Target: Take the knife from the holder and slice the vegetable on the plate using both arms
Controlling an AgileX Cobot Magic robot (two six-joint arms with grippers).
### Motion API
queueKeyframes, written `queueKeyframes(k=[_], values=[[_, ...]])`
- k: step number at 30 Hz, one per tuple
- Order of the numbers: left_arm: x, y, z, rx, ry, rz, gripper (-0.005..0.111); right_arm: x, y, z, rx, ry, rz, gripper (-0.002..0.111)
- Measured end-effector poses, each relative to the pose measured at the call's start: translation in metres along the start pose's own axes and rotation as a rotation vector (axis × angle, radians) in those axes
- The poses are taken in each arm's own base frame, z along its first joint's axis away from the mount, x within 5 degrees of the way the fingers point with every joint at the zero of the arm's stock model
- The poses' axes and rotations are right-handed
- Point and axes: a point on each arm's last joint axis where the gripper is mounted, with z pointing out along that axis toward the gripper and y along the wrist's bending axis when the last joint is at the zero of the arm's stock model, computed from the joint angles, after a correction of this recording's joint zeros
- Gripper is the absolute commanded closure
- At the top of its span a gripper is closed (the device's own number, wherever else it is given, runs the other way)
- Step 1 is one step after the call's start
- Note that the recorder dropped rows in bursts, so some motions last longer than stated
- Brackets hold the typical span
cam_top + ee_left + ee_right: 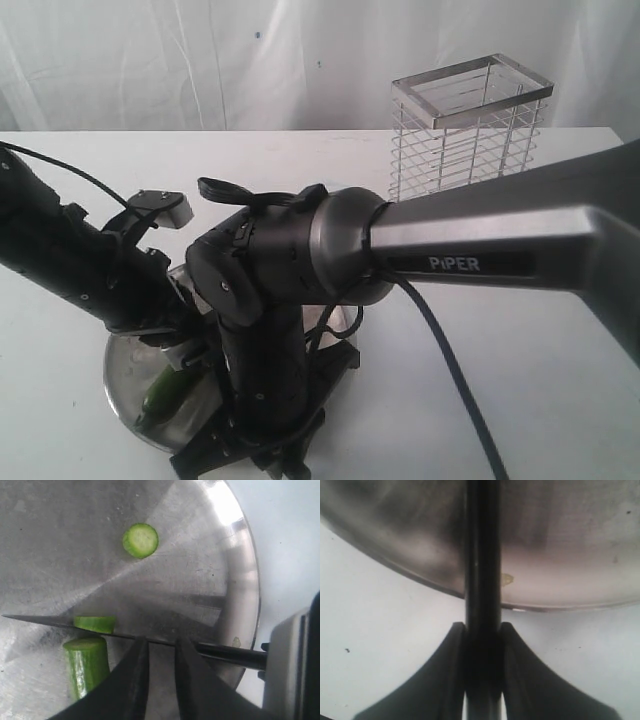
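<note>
Knife (481, 555) is clamped by its handle between the closed fingers of the right gripper (482, 627), its blade reaching over the rim of the steel plate (225, 555) with a cut green disc (95, 624) leaning against it. Just across the blade lies the vegetable (86, 665), pale cut end toward the knife, partly hidden behind one finger of the left gripper (161, 642), whose jaws stand narrowly apart with only bare plate between them. Another round slice (140, 540) lies flat farther along the plate; the wire holder (470, 125) stands well apart on the white table (520, 340).
</note>
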Motion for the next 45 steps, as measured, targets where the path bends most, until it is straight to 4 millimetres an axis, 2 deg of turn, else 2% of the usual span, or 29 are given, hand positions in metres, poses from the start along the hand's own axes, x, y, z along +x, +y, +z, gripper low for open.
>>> queueKeyframes(k=[3, 11, 17, 20, 22, 26, 29, 36, 45], values=[[0.003, 0.004, 0.008, 0.015, 0.035, -0.024, 0.081, 0.0, 0.0, 0.0, -0.001, 0.002, -0.003, 0.108], [0.001, 0.004, 0.013, 0.045, 0.009, -0.059, 0.081, 0.0, 0.0, 0.001, 0.0, 0.007, -0.007, 0.108], [0.01, 0.009, 0.035, 0.068, 0.071, -0.106, 0.081, 0.004, -0.005, 0.008, 0.024, 0.069, -0.004, 0.108], [0.009, 0.011, 0.038, 0.064, 0.077, -0.106, 0.081, 0.005, -0.005, 0.01, 0.032, 0.093, -0.004, 0.108], [0.005, 0.011, 0.035, 0.045, 0.072, -0.074, 0.081, 0.006, -0.005, 0.01, 0.032, 0.095, -0.004, 0.108], [-0.006, 0.004, 0.015, -0.021, 0.026, 0.013, 0.081, 0.003, -0.004, 0.006, 0.026, 0.063, -0.006, 0.108], [-0.009, -0.002, -0.002, -0.062, -0.004, 0.042, 0.081, 0.002, -0.005, 0.005, 0.035, 0.055, -0.01, 0.108], [-0.013, -0.014, -0.028, -0.107, -0.079, 0.073, 0.081, 0.001, -0.006, 0.002, 0.048, 0.025, 0.015, 0.108], [0.004, -0.034, -0.063, -0.161, -0.21, 0.088, 0.082, -0.007, -0.003, -0.031, -0.008, -0.213, 0.08, 0.108]])
